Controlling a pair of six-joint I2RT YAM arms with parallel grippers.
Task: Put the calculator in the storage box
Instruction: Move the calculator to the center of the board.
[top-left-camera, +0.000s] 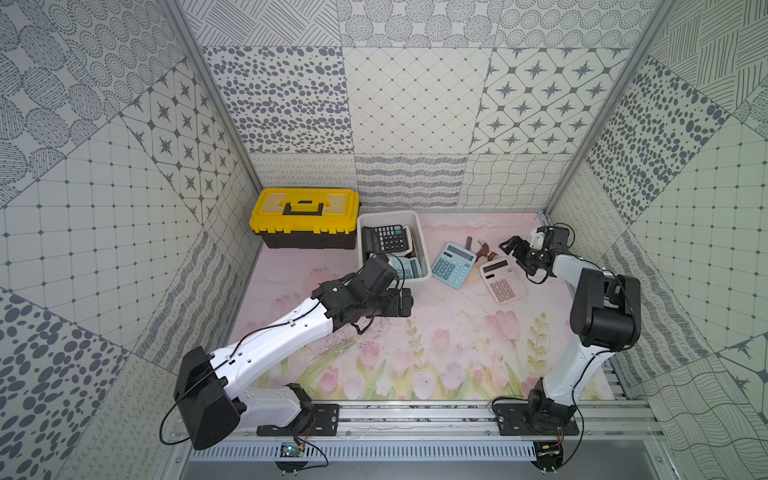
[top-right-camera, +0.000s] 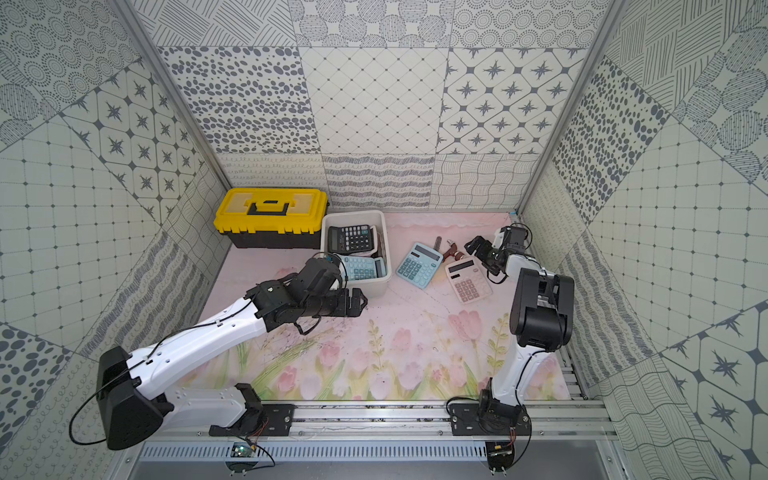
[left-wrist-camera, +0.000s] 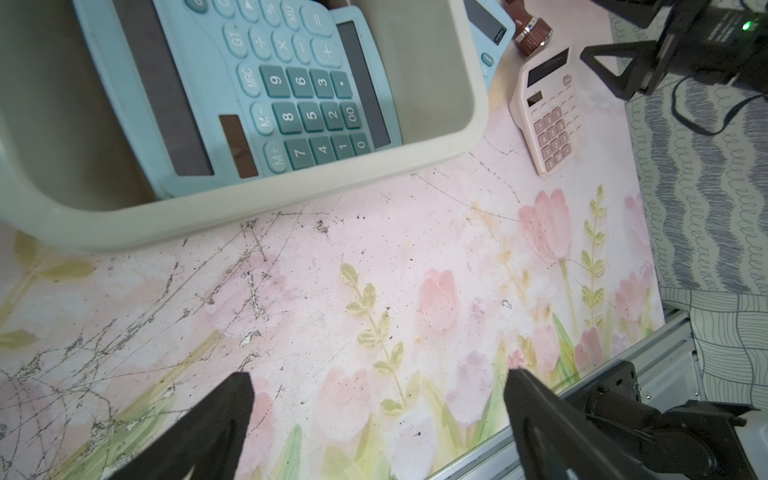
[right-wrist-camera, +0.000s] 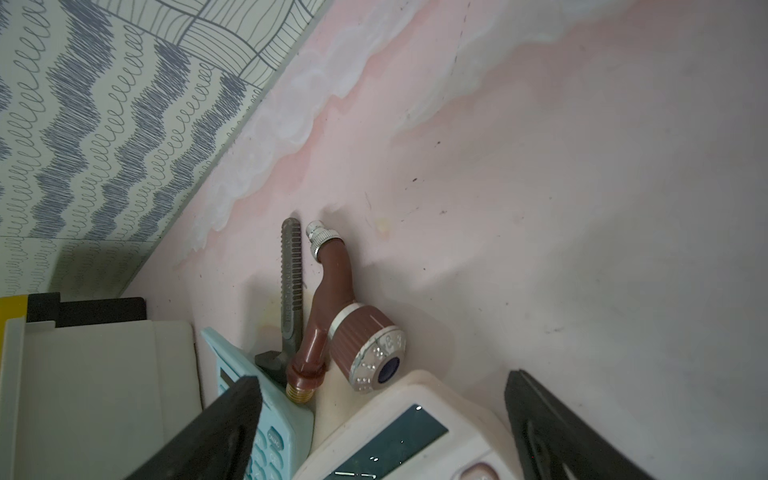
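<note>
The storage box (top-left-camera: 423, 243) stands on the tabletop (top-left-camera: 415, 332) just beside the yellow-lidded toolbox (top-left-camera: 305, 208), near the back wall; inside it lie a black calculator (top-left-camera: 384, 237) at the far end and a boxed blue calculator (left-wrist-camera: 270, 83) at the near end. Two more calculators lie outside the box on the tabletop, toward the right arm's side; a loose blue calculator (top-left-camera: 453, 264) lies near the box, and a pink calculator (top-left-camera: 503, 280) lies close beside that one, keys up. A brown tap (right-wrist-camera: 332, 286) and a grey ribbed metal bar (right-wrist-camera: 291, 270) lie just behind these two; the tap's knob sits at the pink calculator's top edge.

The left hand (left-wrist-camera: 378, 380) hovers over bare tabletop just in front of the box's near wall; its jaws are spread wide with nothing between them. The right hand (right-wrist-camera: 382, 382) hangs over the display end of the pink calculator, jaws wide apart; one finger shows in front of the loose blue calculator and the other beyond the pink one's far side. It grips nothing; whether its fingers touch the pink calculator I cannot tell.
</note>
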